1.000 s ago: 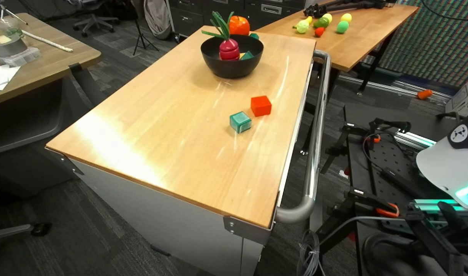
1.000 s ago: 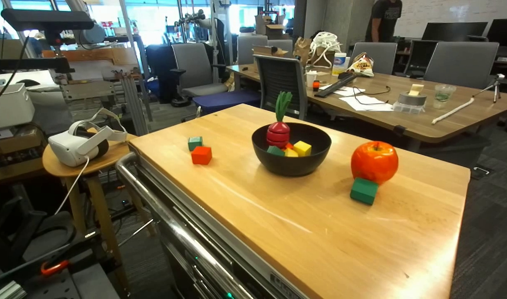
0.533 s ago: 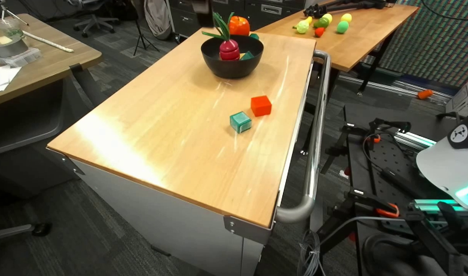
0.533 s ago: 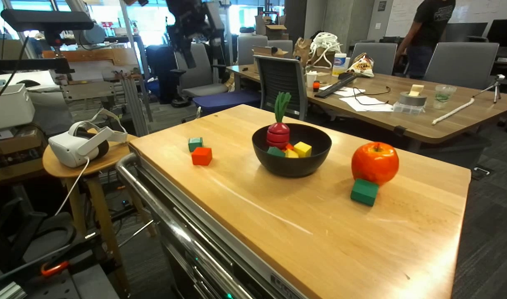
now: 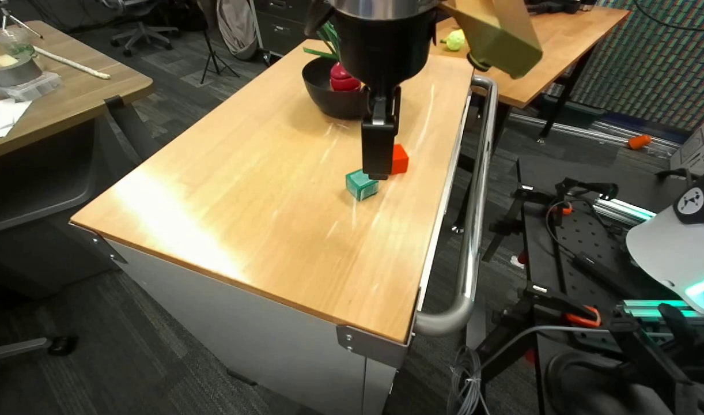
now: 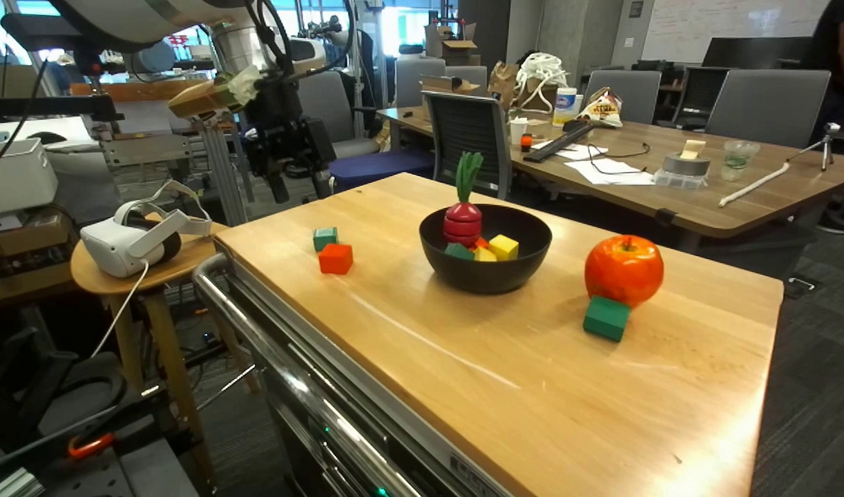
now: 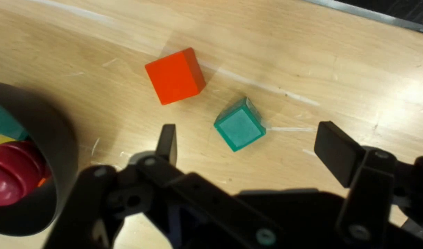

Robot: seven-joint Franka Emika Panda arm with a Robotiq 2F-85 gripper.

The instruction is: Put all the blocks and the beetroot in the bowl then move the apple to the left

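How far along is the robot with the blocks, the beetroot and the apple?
Looks done: the beetroot sits in the bowl with yellow blocks and a dark green block.
In hand: nothing; the gripper hangs open above the table.
Left to do: the pale-faced green block, red-orange block and third green block lie outside the bowl. Moving the apple leftwards probably comes last.

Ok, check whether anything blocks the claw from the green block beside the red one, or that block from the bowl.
Nothing visible stands between the open claw and the green block. Toward the bowl, only its raised wall; the red block sits off to one side.
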